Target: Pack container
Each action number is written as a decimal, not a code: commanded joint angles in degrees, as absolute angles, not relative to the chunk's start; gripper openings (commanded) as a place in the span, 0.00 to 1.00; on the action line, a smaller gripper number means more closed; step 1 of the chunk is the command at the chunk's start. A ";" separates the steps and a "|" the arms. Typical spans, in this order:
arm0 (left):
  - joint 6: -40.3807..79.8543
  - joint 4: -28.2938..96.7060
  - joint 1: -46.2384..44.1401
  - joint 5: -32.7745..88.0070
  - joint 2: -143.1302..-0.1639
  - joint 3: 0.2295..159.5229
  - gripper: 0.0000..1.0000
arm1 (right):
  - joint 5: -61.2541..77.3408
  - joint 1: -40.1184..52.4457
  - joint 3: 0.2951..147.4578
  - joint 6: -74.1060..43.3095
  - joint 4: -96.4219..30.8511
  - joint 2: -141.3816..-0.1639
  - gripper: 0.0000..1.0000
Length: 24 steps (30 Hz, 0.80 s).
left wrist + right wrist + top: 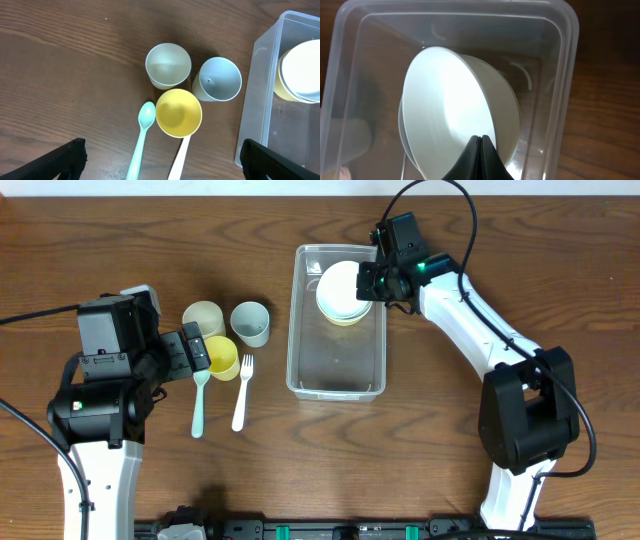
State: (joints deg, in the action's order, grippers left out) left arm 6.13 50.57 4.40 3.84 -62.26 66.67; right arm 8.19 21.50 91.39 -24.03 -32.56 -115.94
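The clear container [336, 360] stands mid-table; it also shows in the left wrist view [250, 100] and the right wrist view [560, 60]. In its far end a white bowl [338, 288] [445, 100] rests tilted on a yellow bowl [346, 319] [280, 89]. My right gripper [366, 282] [481, 145] is shut on the white bowl's rim, inside the container. My left gripper [195, 352] [162, 160] is open and empty, above a yellow cup [221, 357] [178, 113].
Left of the container stand a cream cup [202, 318] [168, 65] and a pale blue cup [250, 322] [217, 79]. A teal spoon [199, 405] [142, 135] and a white fork [242, 392] lie in front of them.
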 commanded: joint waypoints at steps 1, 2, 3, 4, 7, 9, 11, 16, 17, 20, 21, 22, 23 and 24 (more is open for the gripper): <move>5.61 50.52 4.60 2.92 -62.17 67.83 0.98 | 8.60 21.67 93.82 -22.55 -32.64 -111.94 0.17; 5.61 50.52 4.60 2.92 -62.17 67.83 0.98 | 8.62 21.67 94.11 -22.02 -32.64 -111.53 0.29; 5.61 50.52 4.60 2.94 -62.17 67.83 0.98 | 8.62 21.67 94.37 -21.63 -32.71 -111.02 0.39; 5.61 50.52 4.60 2.92 -62.17 67.83 0.98 | 8.60 21.67 94.56 -21.12 -32.82 -110.87 0.42; 5.61 50.52 4.60 2.92 -62.17 67.83 0.98 | 7.68 21.65 94.89 -20.49 -34.11 -110.80 0.45; 5.61 50.52 4.60 2.94 -62.17 67.83 0.98 | 5.56 21.67 94.87 -20.49 -35.27 -111.04 0.45; 5.61 50.52 4.60 2.92 -62.17 67.83 0.98 | 4.45 21.69 94.85 -20.05 -35.66 -111.53 0.43; 5.61 50.52 4.60 2.92 -62.17 67.83 0.98 | 4.38 21.80 94.85 -19.64 -35.55 -113.62 0.40; 5.61 50.52 4.60 2.92 -62.17 67.83 0.98 | 4.38 21.80 94.83 -19.64 -35.57 -114.26 0.40; 5.61 50.52 4.60 2.94 -62.17 67.83 0.98 | 4.49 21.82 94.83 -19.66 -35.51 -116.09 0.36; 5.61 50.52 4.60 2.92 -62.17 67.83 0.98 | 4.51 21.82 94.83 -19.66 -35.33 -116.68 0.34; 5.61 50.52 4.60 2.92 -62.17 67.83 0.98 | 4.51 21.82 94.83 -19.66 -35.09 -117.12 0.32; 5.61 50.52 4.60 2.94 -62.17 67.83 0.98 | 4.54 21.82 94.83 -19.68 -34.96 -117.32 0.29; 5.61 50.52 4.60 2.92 -62.17 67.83 0.98 | 4.54 21.82 94.83 -19.68 -34.87 -117.49 0.27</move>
